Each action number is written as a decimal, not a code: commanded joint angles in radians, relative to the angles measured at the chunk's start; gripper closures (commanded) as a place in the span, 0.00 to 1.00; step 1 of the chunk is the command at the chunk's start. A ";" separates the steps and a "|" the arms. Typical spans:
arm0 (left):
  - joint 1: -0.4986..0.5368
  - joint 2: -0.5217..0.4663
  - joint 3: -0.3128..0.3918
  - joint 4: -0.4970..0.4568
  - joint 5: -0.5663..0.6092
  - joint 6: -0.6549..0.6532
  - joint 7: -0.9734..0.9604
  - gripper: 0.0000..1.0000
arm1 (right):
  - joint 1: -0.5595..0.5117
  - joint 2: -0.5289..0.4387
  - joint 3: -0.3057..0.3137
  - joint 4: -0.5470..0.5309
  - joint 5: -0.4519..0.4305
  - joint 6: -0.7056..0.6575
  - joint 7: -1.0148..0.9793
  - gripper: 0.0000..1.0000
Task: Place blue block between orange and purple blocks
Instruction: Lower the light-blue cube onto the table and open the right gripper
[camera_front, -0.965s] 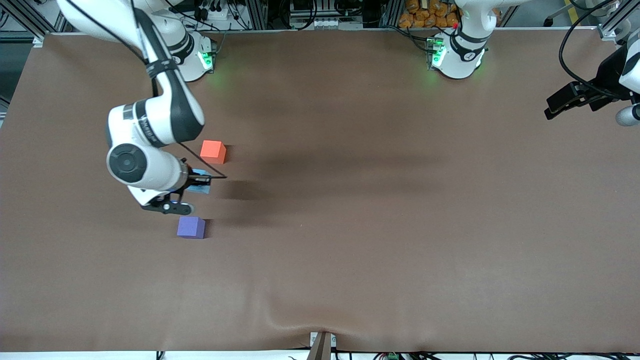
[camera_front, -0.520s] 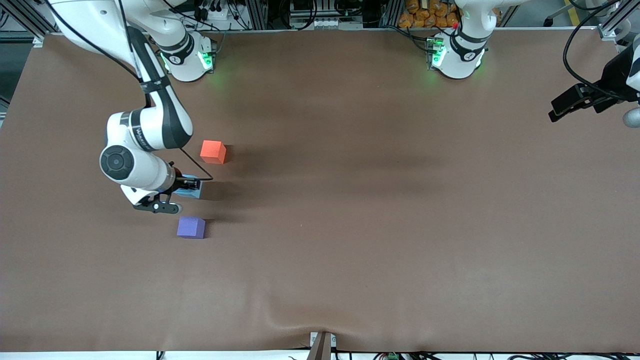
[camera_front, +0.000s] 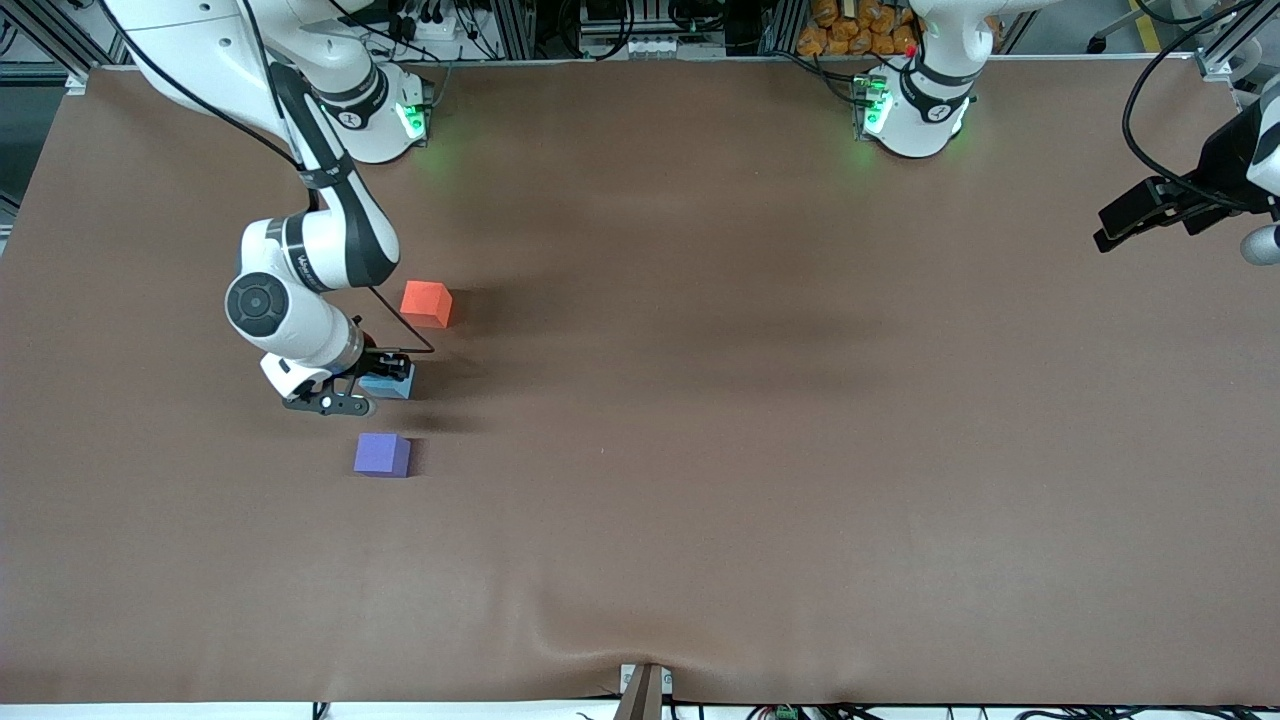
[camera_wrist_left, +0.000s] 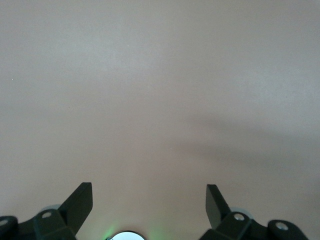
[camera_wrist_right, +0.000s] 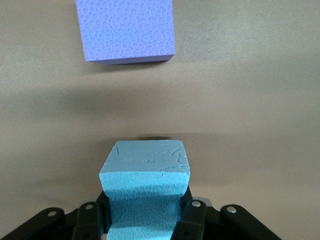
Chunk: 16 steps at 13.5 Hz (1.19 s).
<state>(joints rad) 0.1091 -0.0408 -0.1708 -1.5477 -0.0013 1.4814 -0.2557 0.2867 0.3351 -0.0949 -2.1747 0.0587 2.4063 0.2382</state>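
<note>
Blue block (camera_front: 392, 384): you have it pinched in the right gripper (camera_front: 375, 378), jaws pressed into its sides hard enough that the foam waists in, as the right wrist view shows (camera_wrist_right: 145, 192). It sits low over the brown table (camera_front: 760, 420), at or just above the mat; contact cannot be told from these views. The slot you want is already around it. Reading the front view as a clock face centred on the held cube, the orange block (camera_front: 426, 303) lies at about one o'clock and the purple block (camera_front: 382, 455) at about six, so the line between them runs nearly twelve to six and the blue cube lies close to that line, roughly midway. Neither neighbour touches it; bare mat shows on both sides, and the right wrist view confirms a clear strip between the blue cube and the purple block (camera_wrist_right: 125, 31). All three are cubes, so no long axis matters; its faces look roughly square to the purple one's. The right arm owns this move; expect only a short settle and a release. Watch the purple cube on withdrawal, since the fingers sit nearest it. The left gripper (camera_front: 1150, 212) waits at the left arm's end of the table, well apart, fingers spread over bare mat (camera_wrist_left: 149, 205). Open room is plentiful toward three o'clock.
</note>
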 joint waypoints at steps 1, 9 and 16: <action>0.004 -0.027 -0.010 -0.017 -0.011 0.010 0.026 0.00 | 0.005 -0.016 0.006 -0.033 0.006 0.040 -0.027 1.00; 0.004 -0.082 -0.059 -0.064 -0.013 0.004 0.041 0.00 | 0.020 0.027 0.006 -0.047 0.006 0.102 -0.027 1.00; 0.004 -0.130 -0.052 -0.103 -0.014 0.004 0.042 0.00 | 0.023 0.050 0.014 -0.047 0.056 0.109 -0.027 1.00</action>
<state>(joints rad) 0.1057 -0.1368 -0.2255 -1.6173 -0.0014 1.4803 -0.2349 0.3045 0.3714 -0.0886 -2.1977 0.0793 2.4730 0.2333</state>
